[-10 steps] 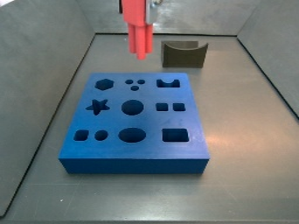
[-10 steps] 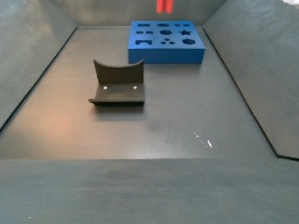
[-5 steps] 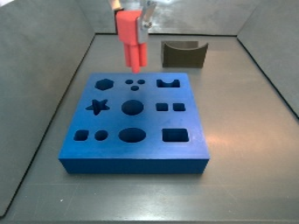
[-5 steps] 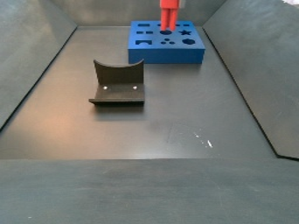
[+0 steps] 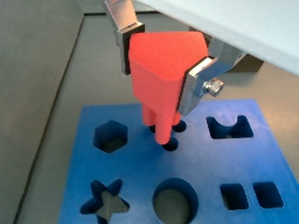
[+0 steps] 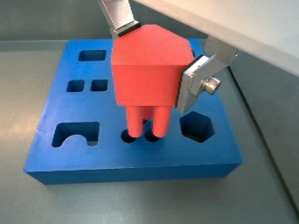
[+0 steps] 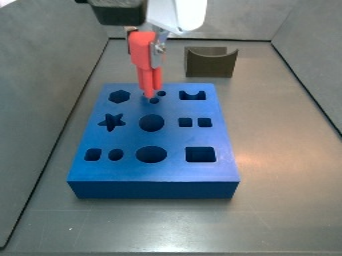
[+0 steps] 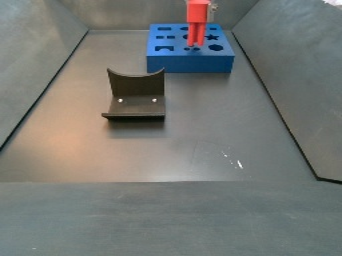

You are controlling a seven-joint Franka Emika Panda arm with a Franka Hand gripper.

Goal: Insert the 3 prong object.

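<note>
Silver fingers of the gripper clamped the 3 prong object in both wrist views, its prongs reaching the small round holes of the blue block. In a side view the gripper held the piece upright at upper centre, over the block's far edge, with the dark curved block behind on the desk. In a side view the piece stood at the top on the block; the fixture lay left of centre.

White arm housing, tool of flat silver plates, one screw
</note>
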